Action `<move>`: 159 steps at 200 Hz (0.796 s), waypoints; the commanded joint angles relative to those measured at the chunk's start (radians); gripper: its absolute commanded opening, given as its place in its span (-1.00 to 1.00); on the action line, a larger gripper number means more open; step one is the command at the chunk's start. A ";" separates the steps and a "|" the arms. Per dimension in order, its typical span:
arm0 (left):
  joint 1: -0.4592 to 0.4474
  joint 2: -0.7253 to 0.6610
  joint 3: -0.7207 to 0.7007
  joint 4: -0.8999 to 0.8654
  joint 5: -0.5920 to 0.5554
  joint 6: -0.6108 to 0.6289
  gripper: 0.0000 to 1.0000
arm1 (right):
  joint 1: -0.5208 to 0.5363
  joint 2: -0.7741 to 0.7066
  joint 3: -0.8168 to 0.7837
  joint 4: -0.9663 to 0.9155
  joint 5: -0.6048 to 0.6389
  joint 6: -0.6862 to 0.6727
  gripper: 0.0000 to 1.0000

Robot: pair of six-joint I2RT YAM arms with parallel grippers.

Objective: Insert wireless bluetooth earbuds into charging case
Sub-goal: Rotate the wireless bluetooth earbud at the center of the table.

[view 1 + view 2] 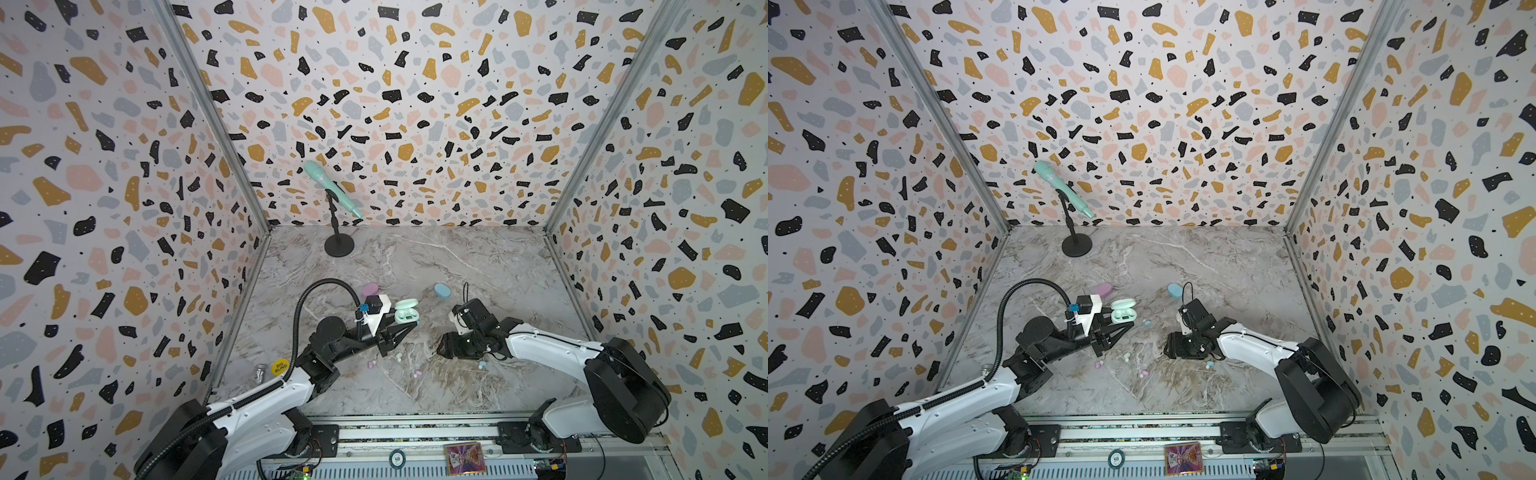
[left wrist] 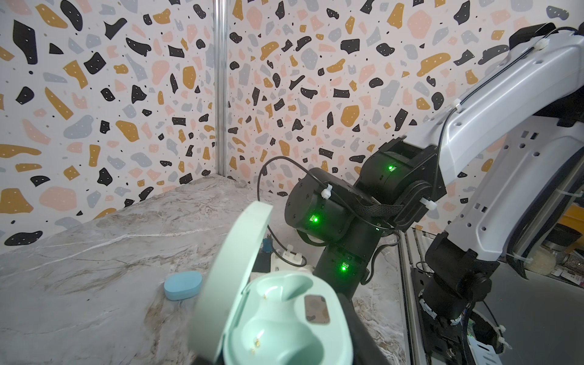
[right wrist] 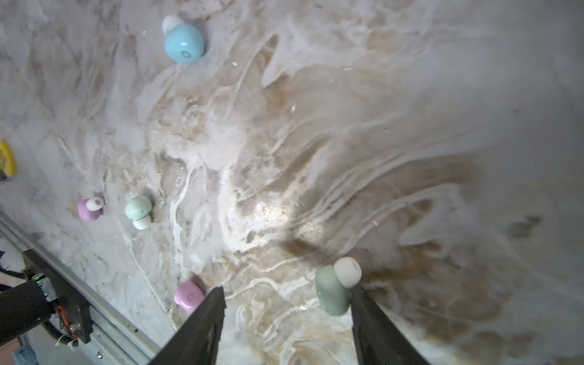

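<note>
My left gripper (image 1: 405, 323) is shut on the mint charging case (image 1: 405, 311), held above the table with its lid up. In the left wrist view both sockets of this case (image 2: 284, 319) are empty. My right gripper (image 3: 287, 295) points down at the table and is open. A mint earbud (image 3: 331, 292) with a white tip lies between its fingers, against the inner side of one finger (image 3: 363, 309). A pink earbud (image 3: 189, 296) lies just outside the other finger. Farther off lie a mint earbud (image 3: 138, 208), a pink earbud (image 3: 89, 210) and a blue earbud (image 3: 184, 43).
A closed lilac case (image 1: 370, 289) and a closed blue case (image 1: 442, 290) lie behind the grippers. A mint microphone on a black stand (image 1: 339, 245) stands at the back. A yellow chip (image 1: 280, 366) lies by the left wall. Another blue earbud (image 1: 1147, 323) lies by the right arm's wrist.
</note>
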 commanded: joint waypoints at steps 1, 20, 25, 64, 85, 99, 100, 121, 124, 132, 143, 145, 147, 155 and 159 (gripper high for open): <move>0.004 -0.004 -0.005 0.069 0.010 -0.001 -0.46 | 0.021 -0.018 0.052 0.021 -0.043 0.013 0.30; 0.004 -0.002 -0.005 0.070 0.011 -0.001 -0.46 | 0.023 -0.023 0.060 -0.014 0.002 0.008 0.30; 0.004 -0.003 -0.005 0.070 0.011 -0.001 -0.46 | 0.022 -0.023 0.063 -0.025 0.013 0.007 0.30; 0.004 -0.007 -0.003 0.064 0.012 -0.002 -0.46 | 0.013 -0.032 0.058 -0.084 0.056 0.013 0.31; 0.004 -0.011 -0.006 0.064 0.009 -0.002 -0.46 | 0.008 -0.045 0.018 -0.075 0.054 0.038 0.33; 0.004 -0.010 -0.009 0.072 0.007 -0.006 -0.46 | -0.004 -0.047 -0.006 -0.053 0.045 0.044 0.36; 0.004 -0.010 -0.010 0.073 0.007 -0.006 -0.46 | -0.005 -0.045 -0.007 -0.052 0.046 0.043 0.36; 0.005 -0.005 -0.008 0.076 0.010 -0.008 -0.46 | -0.022 -0.025 -0.013 -0.028 0.027 0.037 0.42; 0.004 -0.005 -0.007 0.075 0.010 -0.008 -0.46 | -0.024 -0.022 -0.013 -0.025 0.023 0.036 0.42; 0.004 -0.005 -0.007 0.074 0.011 -0.008 -0.46 | -0.031 -0.011 -0.016 -0.016 0.016 0.034 0.42; 0.004 -0.009 -0.006 0.068 0.010 -0.005 -0.46 | -0.035 0.003 -0.019 -0.002 0.006 0.033 0.42; 0.005 -0.009 -0.006 0.066 0.011 -0.004 -0.46 | -0.035 0.007 -0.019 0.001 0.003 0.033 0.42; 0.004 -0.011 -0.005 0.064 0.011 -0.002 -0.46 | -0.035 0.009 -0.020 0.004 0.001 0.033 0.42; 0.004 -0.014 -0.006 0.061 0.007 -0.001 -0.46 | -0.035 0.019 -0.022 0.018 -0.006 0.032 0.42; 0.004 -0.016 -0.006 0.061 0.007 -0.002 -0.46 | -0.035 0.024 -0.022 0.027 -0.014 0.032 0.42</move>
